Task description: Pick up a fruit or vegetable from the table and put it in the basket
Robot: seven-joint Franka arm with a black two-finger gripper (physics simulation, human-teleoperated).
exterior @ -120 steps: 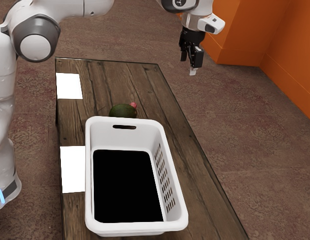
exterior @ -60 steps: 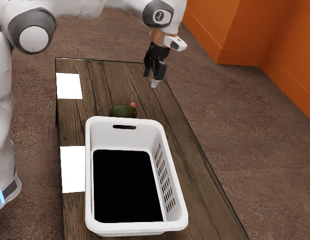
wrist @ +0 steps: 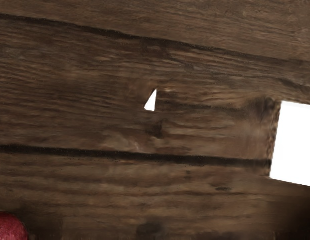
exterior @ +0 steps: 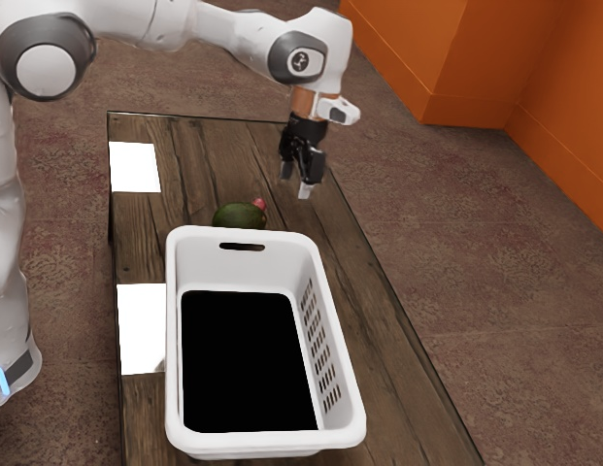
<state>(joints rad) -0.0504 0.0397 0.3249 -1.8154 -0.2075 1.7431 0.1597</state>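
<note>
The green fruit (exterior: 237,216) is on the wooden table (exterior: 369,330), just past the far end of the basket. A small red fruit (exterior: 260,205) is right by it, on its far side, toward the exterior view's right. I can't tell if they touch.

My gripper (exterior: 295,183) is up above the table, to the exterior view's right of both fruits. Its fingers are apart, with nothing between them. I think the job now is to reach a fruit. Either one would do. My hand should go toward the exterior view's left and stop right over one, then go down slowly. One finger should go on each side, so it doesn't bump the other fruit. The red one looks round and could roll. The green one is fatter, so it may need more room.

The white basket (exterior: 343,374) is on the near side. Its floor is black, and both fruits are outside it. I should lift high to get over its far rim.
</note>
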